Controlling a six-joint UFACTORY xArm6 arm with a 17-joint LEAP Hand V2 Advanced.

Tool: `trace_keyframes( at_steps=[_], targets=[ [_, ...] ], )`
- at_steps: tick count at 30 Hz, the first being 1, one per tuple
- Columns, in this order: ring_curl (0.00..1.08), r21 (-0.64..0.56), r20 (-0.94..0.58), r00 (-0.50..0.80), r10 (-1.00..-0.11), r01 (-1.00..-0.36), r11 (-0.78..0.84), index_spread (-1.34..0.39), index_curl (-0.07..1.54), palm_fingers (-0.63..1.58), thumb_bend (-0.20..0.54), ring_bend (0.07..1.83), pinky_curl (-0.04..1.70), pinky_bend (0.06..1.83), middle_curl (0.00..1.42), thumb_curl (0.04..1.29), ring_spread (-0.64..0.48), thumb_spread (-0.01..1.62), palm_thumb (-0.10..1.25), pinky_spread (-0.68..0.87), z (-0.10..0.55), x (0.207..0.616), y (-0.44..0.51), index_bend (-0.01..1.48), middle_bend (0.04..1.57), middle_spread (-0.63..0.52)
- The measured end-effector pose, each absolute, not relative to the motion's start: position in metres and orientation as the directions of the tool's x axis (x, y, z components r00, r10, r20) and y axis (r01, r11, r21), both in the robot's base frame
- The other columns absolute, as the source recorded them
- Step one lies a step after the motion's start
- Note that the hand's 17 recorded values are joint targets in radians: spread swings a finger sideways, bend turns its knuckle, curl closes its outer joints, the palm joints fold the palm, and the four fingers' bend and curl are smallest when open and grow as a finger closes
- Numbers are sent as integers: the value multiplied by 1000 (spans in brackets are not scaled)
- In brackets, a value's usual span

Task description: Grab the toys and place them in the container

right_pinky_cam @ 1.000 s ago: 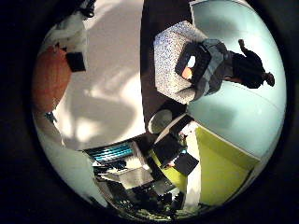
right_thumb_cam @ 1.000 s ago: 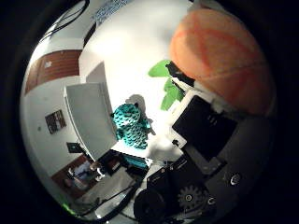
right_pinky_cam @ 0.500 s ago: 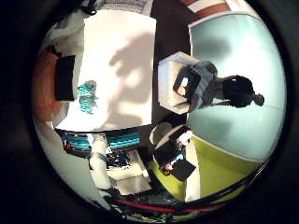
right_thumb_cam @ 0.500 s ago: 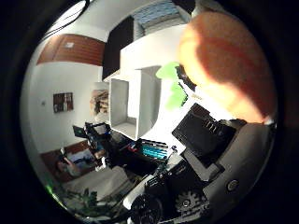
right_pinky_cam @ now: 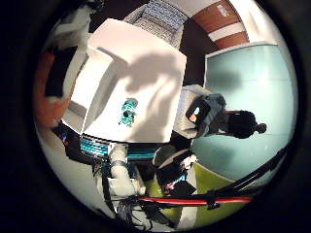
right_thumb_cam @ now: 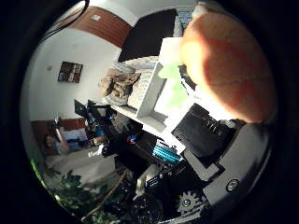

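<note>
My right hand (right_thumb_cam: 210, 140) is curled round an orange soft toy (right_thumb_cam: 229, 65), which fills much of the right thumb side palm view, close to the palm. The toy's edge also shows in the right little finger side palm view (right_pinky_cam: 44, 97), beside a black finger (right_pinky_cam: 61, 70). That view looks down on a white table (right_pinky_cam: 151, 73) well below the hand. A small teal toy (right_pinky_cam: 126, 112) lies on the table. A white container (right_pinky_cam: 87, 85) stands on it beside the hand. The green leafy top of the orange toy (right_thumb_cam: 169, 69) shows too.
A grey armchair (right_pinky_cam: 199, 107) stands on the dark floor beside the table. A shelf with teal boxes (right_pinky_cam: 97, 148) sits at the table's edge. A cluttered desk (right_thumb_cam: 117, 117) and plants (right_thumb_cam: 65, 187) lie further off.
The hand has risen and tilted with the orange toy in it. The table and the teal toy now lie nearer the middle of the right little finger side palm view. More of the room shows.
</note>
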State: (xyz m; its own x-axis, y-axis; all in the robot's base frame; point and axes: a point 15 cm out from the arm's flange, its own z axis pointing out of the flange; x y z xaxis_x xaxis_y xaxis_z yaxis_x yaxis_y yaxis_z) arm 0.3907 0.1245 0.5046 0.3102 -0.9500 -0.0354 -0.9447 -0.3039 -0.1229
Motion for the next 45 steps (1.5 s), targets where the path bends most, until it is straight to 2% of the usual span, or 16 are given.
trace_keyframes(
  at_steps=[9, 19, 22, 26, 28, 30, 33, 34, 35, 37, 38, 42, 45],
  targets=[
    [865, -134, -42, 371, -928, -922, -363, -324, 1071, 932, -19, 1395, 1298, 1226, 1024, 791, -260, 800, 1037, -145, 488, 402, 174, 1015, 1271, -224],
    [874, -204, -48, 390, -920, -905, -373, -331, 1086, 943, -17, 1379, 1320, 1204, 1042, 798, -264, 810, 1021, -151, 481, 426, 213, 1001, 1252, -230],
    [879, -210, -50, 402, -914, -899, -384, -335, 1095, 946, -27, 1383, 1325, 1199, 1049, 785, -264, 849, 969, -152, 479, 426, 223, 995, 1247, -232],
    [872, -228, -52, 402, -914, -896, -381, -339, 1090, 941, -18, 1374, 1302, 1196, 1050, 728, -261, 1002, 901, -166, 479, 431, 227, 948, 1223, -233],
    [841, -237, -53, 404, -913, -894, -381, -345, 1068, 943, -24, 1358, 1251, 1166, 1030, 688, -258, 1050, 866, -184, 480, 433, 229, 890, 1169, -235],
    [773, -238, -52, 403, -914, -893, -381, -366, 1020, 923, -35, 1307, 1148, 1113, 974, 644, -266, 1058, 803, -237, 480, 433, 228, 715, 1099, -236],
    [686, -235, -52, 405, -913, -894, -383, -404, 923, 721, -25, 1235, 995, 1050, 882, 577, -299, 1113, 750, -380, 480, 433, 228, 386, 951, -250],
    [645, -229, -52, 405, -913, -894, -384, -434, 856, 561, -23, 1181, 938, 1035, 835, 546, -304, 1142, 735, -432, 478, 432, 227, 252, 848, -254],
    [627, -227, -51, 407, -912, -894, -386, -459, 814, 452, -24, 1134, 917, 1025, 798, 523, -292, 1161, 720, -433, 478, 431, 227, 213, 757, -248],
    [585, -220, -50, 411, -911, -894, -391, -491, 761, 242, -25, 1025, 903, 928, 733, 493, -226, 1177, 696, -342, 477, 430, 225, 235, 626, -220],
    [526, -217, -50, 412, -910, -894, -393, -502, 701, 145, -27, 915, 889, 909, 661, 470, -134, 1178, 676, -208, 476, 430, 225, 231, 499, -171],
    [395, -195, -67, 416, -907, -897, -397, -495, 553, 91, -22, 716, 820, 862, 509, 417, 63, 1163, 638, 192, 473, 425, 225, 190, 315, -54],
    [341, -196, -79, 428, -900, -892, -407, -478, 477, 100, -23, 644, 757, 825, 454, 391, 128, 1156, 620, 360, 474, 424, 227, 176, 277, -25]
  ],
)
